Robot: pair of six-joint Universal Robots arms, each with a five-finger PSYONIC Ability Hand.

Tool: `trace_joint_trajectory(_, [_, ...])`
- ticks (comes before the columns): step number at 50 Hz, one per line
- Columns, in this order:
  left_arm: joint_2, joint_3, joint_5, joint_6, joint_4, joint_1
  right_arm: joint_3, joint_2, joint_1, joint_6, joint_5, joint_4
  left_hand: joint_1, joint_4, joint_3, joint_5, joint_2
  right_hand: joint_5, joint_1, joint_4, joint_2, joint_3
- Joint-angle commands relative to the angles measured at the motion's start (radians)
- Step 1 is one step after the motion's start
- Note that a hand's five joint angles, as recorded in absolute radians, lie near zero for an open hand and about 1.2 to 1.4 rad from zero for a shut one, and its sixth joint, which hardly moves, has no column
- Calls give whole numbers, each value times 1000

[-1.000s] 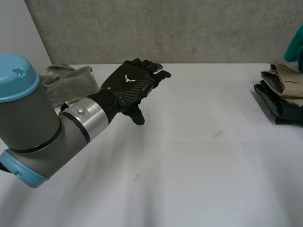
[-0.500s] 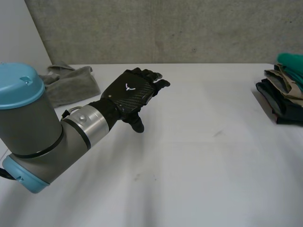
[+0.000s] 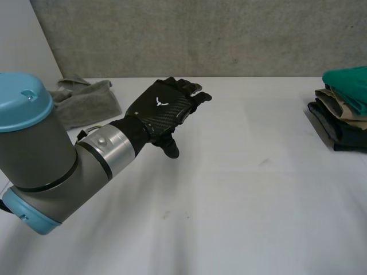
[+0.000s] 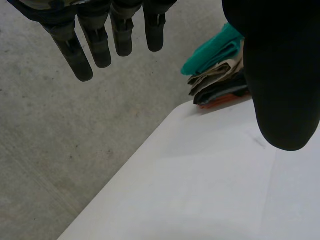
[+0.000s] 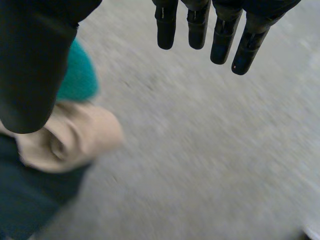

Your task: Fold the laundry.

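A grey crumpled cloth [image 3: 86,100] lies at the table's back left. My left hand [image 3: 163,109] hovers open over the table just right of it, fingers [image 4: 100,45] straight and holding nothing. At the table's right edge stands a stack of folded clothes [image 3: 341,123] with a teal cloth [image 3: 348,85] on top; the stack [image 4: 220,82] also lies beyond the left hand's fingertips. My right hand [image 5: 200,25] is open above that stack, with the teal cloth [image 5: 77,75] and a beige fold [image 5: 75,135] beside its thumb.
The white table [image 3: 241,189] runs wide and bare between the grey cloth and the stack. A grey concrete wall [image 3: 229,34] stands close behind the table's far edge.
The teal cloth came down at the right and now lies on top of the stack. My left hand shifted slightly to the right.
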Motion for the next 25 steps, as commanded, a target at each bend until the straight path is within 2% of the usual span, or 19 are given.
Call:
trace_joint_trajectory(1, [17,1,-4,-33,5,15,-228,-39,-139,-178,168,387,20,8,4,-7,10,-66,-21,-59,-48,-33])
trace_joint_trajectory(2, [18,3,-7,-36,6,18,-251,-41,-139,-202,199,404,20,8,4,-7,10,-66,-21,-59,-48,-33])
trace_joint_trajectory(3, [21,3,-13,-41,9,22,-289,-42,-136,-245,278,414,20,8,4,-7,10,-66,-21,-59,-48,-33])
trace_joint_trajectory(4, [24,6,-33,-50,20,38,-301,-42,-129,-262,318,403,20,8,4,-7,10,-66,-21,-59,-48,-33])
trace_joint_trajectory(6, [26,12,-62,-59,35,53,-323,-56,-57,-264,394,341,23,11,7,-4,13,-66,-21,-59,-48,-33])
trace_joint_trajectory(10, [32,47,-180,-70,115,105,-287,-171,130,-168,397,168,20,8,4,-7,10,-66,-21,-59,-48,-33])
trace_joint_trajectory(13, [34,72,-240,-68,175,151,-227,-248,212,-105,386,71,14,2,-2,-13,4,-66,-21,-59,-48,-33])
trace_joint_trajectory(14, [31,90,-265,-64,210,192,-169,-300,258,-68,367,6,17,5,1,-10,7,-66,-21,-59,-48,-33])
trace_joint_trajectory(17, [12,124,-269,-59,248,260,-78,-367,338,-16,310,-89,17,5,1,-10,7,-66,-21,-59,-48,-33])
trace_joint_trajectory(18, [-15,148,-263,-56,258,310,-20,-395,409,10,254,-145,20,8,4,-7,10,-66,-21,-59,-48,-33])
trace_joint_trajectory(21, [-106,198,-237,-42,255,396,63,-406,545,20,155,-201,20,8,4,-7,10,-66,-21,-59,-48,-33])
trace_joint_trajectory(22, [-173,239,-211,-25,244,441,115,-406,628,17,91,-216,20,8,4,-7,10,-66,-21,-59,-48,-33])
trace_joint_trajectory(25, [-270,296,-161,27,209,507,195,-401,730,-5,3,-188,20,8,4,-7,10,-66,-21,-59,-48,-33])
